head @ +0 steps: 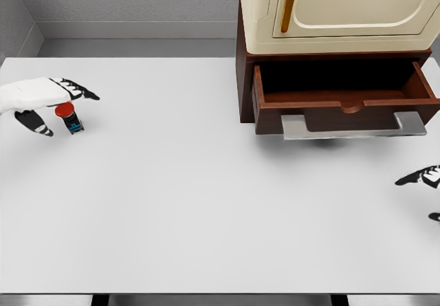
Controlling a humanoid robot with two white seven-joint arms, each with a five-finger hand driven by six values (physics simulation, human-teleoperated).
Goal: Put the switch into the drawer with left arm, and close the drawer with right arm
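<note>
With fingers spread and nothing yet gripped, the left hand [42,100] hovered over the switch [69,118] standing just beneath its fingertips, needing a firm pinch before crossing to the open drawer [344,100] far to its right.

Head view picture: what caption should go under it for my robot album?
Left hand reaches over the red switch while the wooden drawer waits open.
</note>
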